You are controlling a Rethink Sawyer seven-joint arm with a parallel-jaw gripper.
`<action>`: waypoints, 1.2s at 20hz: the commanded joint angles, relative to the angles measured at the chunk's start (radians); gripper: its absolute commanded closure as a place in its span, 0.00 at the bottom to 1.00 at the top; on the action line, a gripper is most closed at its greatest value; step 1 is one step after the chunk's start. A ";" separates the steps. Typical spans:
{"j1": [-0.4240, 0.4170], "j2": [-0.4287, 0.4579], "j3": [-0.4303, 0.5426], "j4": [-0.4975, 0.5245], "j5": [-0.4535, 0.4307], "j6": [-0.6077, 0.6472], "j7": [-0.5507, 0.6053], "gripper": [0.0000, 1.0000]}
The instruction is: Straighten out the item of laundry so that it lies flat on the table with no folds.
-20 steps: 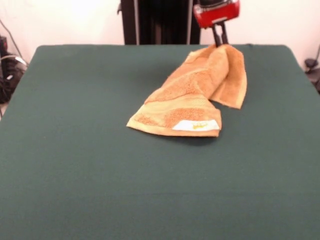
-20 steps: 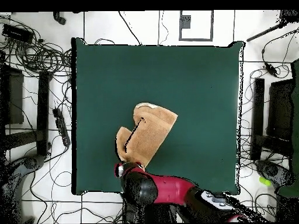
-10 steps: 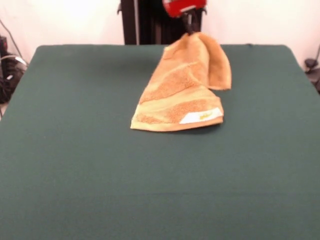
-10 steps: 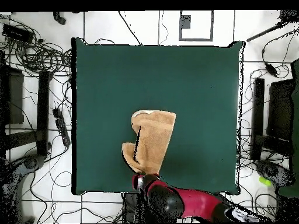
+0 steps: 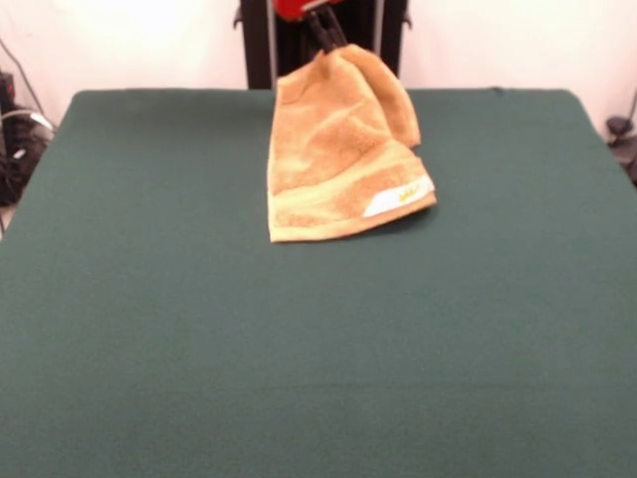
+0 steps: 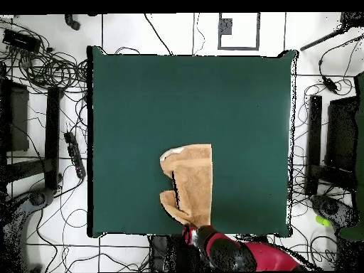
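Note:
The item of laundry [image 5: 333, 159], an orange-tan terry towel, hangs bunched and folded from one raised end. Its lower hem with the white label [image 5: 398, 196] rests on the table [image 5: 149, 319], on the green cloth. My gripper [image 5: 326, 38] is at the top of the front view, shut on the towel's upper end, with its dark fingers pinching the fabric. From overhead the towel [image 6: 192, 181] runs as a long strip towards the table's near edge [image 6: 128, 231], where the red arm [image 6: 227, 252] and gripper [image 6: 193, 231] stand over it. A fold doubles over along one side.
Cables [image 6: 50, 64] and dark equipment [image 6: 338, 142] lie on the floor on both sides of the table. A black pedestal column [image 5: 299, 40] rises behind the towel.
The gripper has carried the towel's held end sideways and back towards the robot's edge of the table. The towel has swung round and drawn out into a straighter strip.

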 commanded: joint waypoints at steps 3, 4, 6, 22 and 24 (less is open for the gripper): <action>-0.012 0.137 0.125 -0.143 -0.119 0.185 -0.138 1.00; -0.012 0.141 0.125 -0.148 -0.122 0.192 -0.134 1.00; -0.020 0.151 0.130 -0.154 -0.132 0.200 -0.127 1.00; -0.128 0.231 0.244 -0.181 -0.186 0.243 -0.152 1.00; -0.132 0.234 0.248 -0.183 -0.191 0.250 -0.149 1.00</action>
